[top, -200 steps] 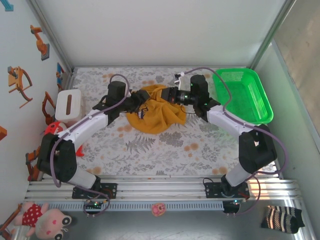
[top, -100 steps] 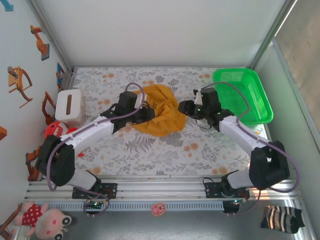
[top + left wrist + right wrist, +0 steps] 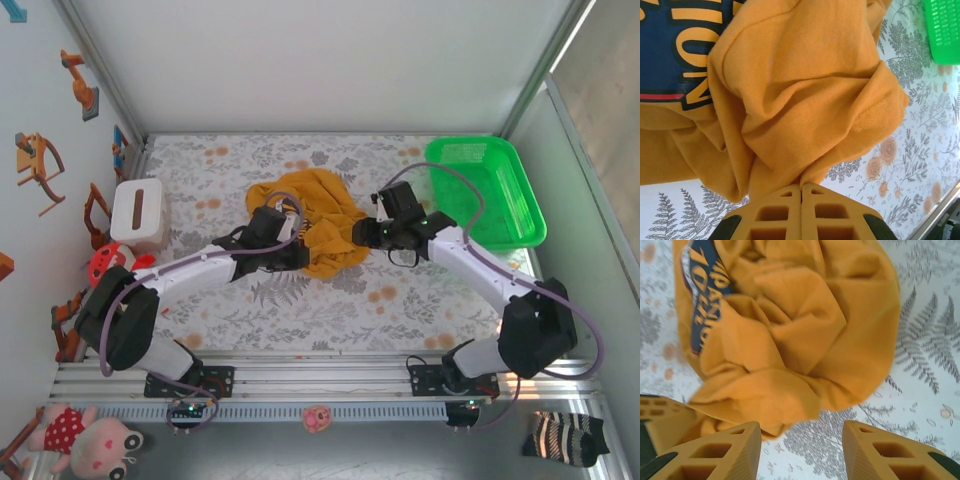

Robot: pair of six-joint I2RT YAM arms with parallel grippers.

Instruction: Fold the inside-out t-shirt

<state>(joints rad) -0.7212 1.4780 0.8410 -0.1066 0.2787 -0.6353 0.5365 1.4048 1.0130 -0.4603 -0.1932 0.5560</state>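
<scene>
Pinching an edge of the inside-out t-shirt (image 3: 805,100) in the clenched left end effector (image 3: 801,187), cloth bunching straight ahead of it. Holding the right end effector (image 3: 801,432) released, jaws apart, just short of the heap's opposite side, crumpled on the surface (image 3: 330,290) between both.

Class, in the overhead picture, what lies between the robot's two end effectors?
The bunched t-shirt lies between the left end effector and the right end effector, as the top view shows.
</scene>
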